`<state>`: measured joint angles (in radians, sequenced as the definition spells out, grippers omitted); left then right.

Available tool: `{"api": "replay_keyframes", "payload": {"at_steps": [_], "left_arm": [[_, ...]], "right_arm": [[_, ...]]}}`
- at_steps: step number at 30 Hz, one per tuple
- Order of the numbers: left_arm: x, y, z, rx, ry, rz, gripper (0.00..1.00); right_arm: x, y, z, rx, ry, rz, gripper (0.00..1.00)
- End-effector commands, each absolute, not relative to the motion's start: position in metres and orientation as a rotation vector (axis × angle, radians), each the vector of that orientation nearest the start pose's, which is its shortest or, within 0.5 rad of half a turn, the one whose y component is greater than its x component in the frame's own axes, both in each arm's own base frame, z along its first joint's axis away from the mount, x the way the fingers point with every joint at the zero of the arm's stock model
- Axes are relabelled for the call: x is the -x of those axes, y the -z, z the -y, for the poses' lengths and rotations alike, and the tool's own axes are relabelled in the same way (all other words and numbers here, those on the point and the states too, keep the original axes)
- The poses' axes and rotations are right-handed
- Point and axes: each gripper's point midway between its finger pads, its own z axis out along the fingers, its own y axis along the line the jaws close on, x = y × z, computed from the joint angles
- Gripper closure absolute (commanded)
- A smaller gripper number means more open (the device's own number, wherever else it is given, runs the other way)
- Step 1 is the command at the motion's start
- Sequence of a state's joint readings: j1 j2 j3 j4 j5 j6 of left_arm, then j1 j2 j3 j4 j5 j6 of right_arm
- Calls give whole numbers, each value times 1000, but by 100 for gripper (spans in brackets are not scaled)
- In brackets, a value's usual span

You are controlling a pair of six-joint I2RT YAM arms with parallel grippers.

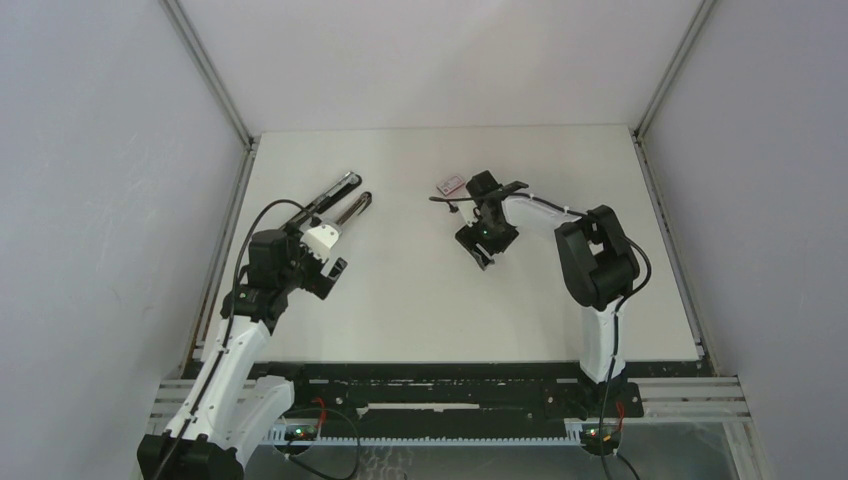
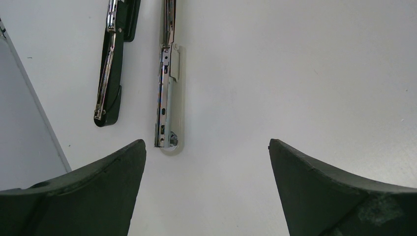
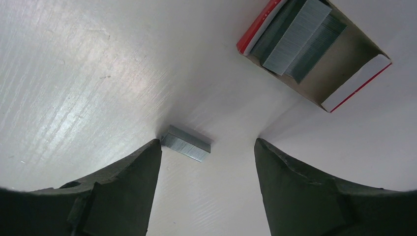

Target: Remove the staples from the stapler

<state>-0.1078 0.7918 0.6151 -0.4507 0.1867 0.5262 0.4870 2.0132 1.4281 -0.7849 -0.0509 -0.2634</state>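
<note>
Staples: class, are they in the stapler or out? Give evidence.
Out: the staples lie flat on the table, between the fingers of the open right gripper.

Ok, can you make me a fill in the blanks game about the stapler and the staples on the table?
1. The stapler has ____ long arms, spread apart.
2. A short strip of staples lies on the table, and the right gripper holds ____.
3. The red-and-white box beside it holds more ____.
4. The left gripper, near the stapler, is wide ____.

Missing words: two; nothing; staples; open.
</note>
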Motion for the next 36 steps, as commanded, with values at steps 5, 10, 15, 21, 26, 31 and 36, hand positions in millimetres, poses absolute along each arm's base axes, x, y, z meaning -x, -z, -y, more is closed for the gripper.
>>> {"api": "replay_keyframes", "payload": {"at_steps": [5, 10, 15, 21, 26, 31, 36], "left_arm": [[-267, -143, 40, -778, -43, -2018, 0], [-267, -143, 40, -780, -43, -2016, 0], [-267, -143, 40, -780, -42, -2017, 0], [-267, -143, 40, -781, -43, -2017, 0], [-267, -142, 40, -780, -41, -2020, 0], [-267, -142, 40, -781, -41, -2018, 0], [-267, -142, 40, -781, -40, -2018, 0]], "right_arm": [[-332, -10, -175, 1268, -130, -2651, 37], [-332, -11, -177, 1299, -168, -2626, 45], [-330, -9, -178, 1317, -186, -2625, 54], [-325, -11, -179, 1339, -220, -2616, 59], [-323, -14, -181, 1338, -251, -2608, 64], [-320, -15, -184, 1346, -282, -2600, 68], [-321, -19, -188, 1335, -307, -2584, 71]]}}
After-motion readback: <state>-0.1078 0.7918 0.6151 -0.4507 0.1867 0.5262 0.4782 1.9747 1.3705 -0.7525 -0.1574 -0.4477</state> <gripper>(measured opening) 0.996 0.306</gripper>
